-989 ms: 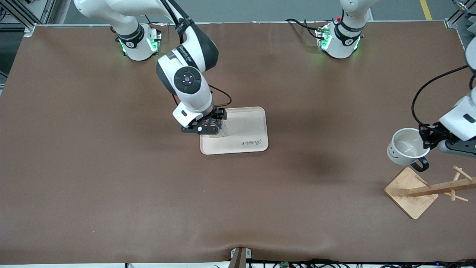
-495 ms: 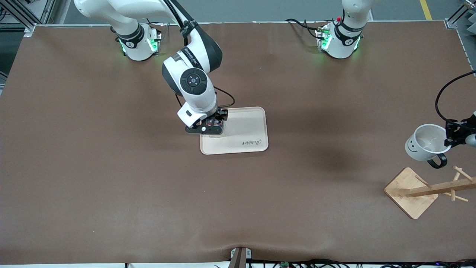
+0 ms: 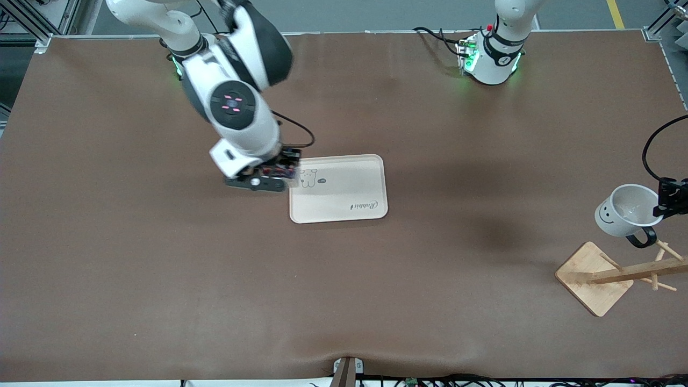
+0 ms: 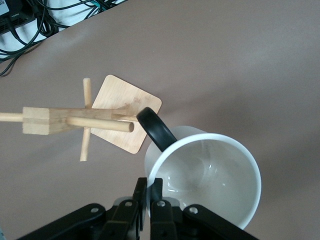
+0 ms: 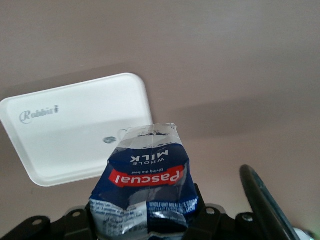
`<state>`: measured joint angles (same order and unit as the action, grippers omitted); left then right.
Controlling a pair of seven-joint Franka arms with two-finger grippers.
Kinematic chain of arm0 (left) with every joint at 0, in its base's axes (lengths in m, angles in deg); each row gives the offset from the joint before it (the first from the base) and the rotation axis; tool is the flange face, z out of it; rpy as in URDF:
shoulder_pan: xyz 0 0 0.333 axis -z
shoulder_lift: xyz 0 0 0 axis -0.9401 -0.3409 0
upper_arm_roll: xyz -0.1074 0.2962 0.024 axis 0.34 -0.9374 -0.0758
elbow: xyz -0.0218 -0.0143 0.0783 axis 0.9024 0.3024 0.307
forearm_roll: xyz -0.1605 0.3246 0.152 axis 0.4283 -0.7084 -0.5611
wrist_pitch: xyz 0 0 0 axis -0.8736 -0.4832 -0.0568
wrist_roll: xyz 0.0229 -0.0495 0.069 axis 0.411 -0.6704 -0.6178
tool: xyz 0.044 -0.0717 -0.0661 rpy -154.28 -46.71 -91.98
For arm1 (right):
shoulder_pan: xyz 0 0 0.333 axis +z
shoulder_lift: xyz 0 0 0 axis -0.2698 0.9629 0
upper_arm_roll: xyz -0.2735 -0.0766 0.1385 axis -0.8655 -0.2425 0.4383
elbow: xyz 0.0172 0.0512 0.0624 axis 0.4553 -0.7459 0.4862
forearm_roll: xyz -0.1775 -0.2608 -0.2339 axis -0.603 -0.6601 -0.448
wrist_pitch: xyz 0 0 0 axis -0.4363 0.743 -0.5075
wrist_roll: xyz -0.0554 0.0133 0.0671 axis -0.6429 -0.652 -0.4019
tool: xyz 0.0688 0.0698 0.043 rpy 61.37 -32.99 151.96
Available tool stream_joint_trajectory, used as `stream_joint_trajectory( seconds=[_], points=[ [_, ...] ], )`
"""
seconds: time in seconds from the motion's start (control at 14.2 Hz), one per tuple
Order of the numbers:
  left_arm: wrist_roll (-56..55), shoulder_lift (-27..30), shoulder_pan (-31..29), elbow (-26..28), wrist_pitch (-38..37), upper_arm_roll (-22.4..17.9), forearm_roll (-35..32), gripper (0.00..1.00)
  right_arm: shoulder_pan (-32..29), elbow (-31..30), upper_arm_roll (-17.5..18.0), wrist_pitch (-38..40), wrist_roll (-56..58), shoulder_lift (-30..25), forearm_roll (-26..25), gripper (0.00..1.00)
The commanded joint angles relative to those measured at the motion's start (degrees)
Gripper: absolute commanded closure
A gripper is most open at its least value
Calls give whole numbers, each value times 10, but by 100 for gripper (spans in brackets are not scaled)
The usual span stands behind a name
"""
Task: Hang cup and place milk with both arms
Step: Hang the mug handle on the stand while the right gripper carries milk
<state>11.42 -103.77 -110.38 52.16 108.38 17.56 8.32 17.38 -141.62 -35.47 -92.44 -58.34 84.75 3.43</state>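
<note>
Front: right gripper (image 3: 262,177) is up in the air over the tray's (image 3: 344,209) edge toward the right arm's end, clamped on the milk (image 3: 282,172), which is mostly hidden under the wrist. The tray is a flat cream rounded rectangle with a low lip, a small bear print and script lettering. It looks smooth, so I'd guess a carton set down off-square near the lip could tip or skid. Left gripper (image 3: 672,198) pinches the cup (image 3: 626,217) by its rim, over the rack (image 3: 618,274) at the left arm's end of the table. The cup is tilted, smiley outward, handle hanging toward the pegs. The rack is a bamboo square base with a post and thin dowel pegs.

Left wrist: fingers (image 4: 155,200) straddle the cup (image 4: 210,185) wall, one inside and one outside. The cup is glossy white glaze with a thick black loop handle (image 4: 155,132), which sits just off a peg tip (image 4: 107,125). Risks as I see them: the loop misses the peg, nudges the light rack over, or the slick rim slips in a thin pinch.

Right wrist: milk (image 5: 147,182) is held between the jaws, with the tray (image 5: 75,130) below it. The carton is blue coated paper, creased and dented, printed "Pascual". A soft wall could deform further under the squeeze and land crooked.
</note>
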Motion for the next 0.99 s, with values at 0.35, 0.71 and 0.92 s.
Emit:
stream_joint_trajectory(
  seconds=[0.35, 0.71, 0.92],
  points=[
    [30, -9, -25, -16, 26, 4, 13, 100, -194, -22, 6, 46, 246, -54, -71, 100],
    [93, -31, -63, -16, 30, 4, 27, 100, -304, -175, 6, -44, 320, -132, -75, 100],
    [97, -45, -74, -15, 43, 4, 27, 100, -343, -303, 6, -168, 352, -173, -75, 100]
  ],
)
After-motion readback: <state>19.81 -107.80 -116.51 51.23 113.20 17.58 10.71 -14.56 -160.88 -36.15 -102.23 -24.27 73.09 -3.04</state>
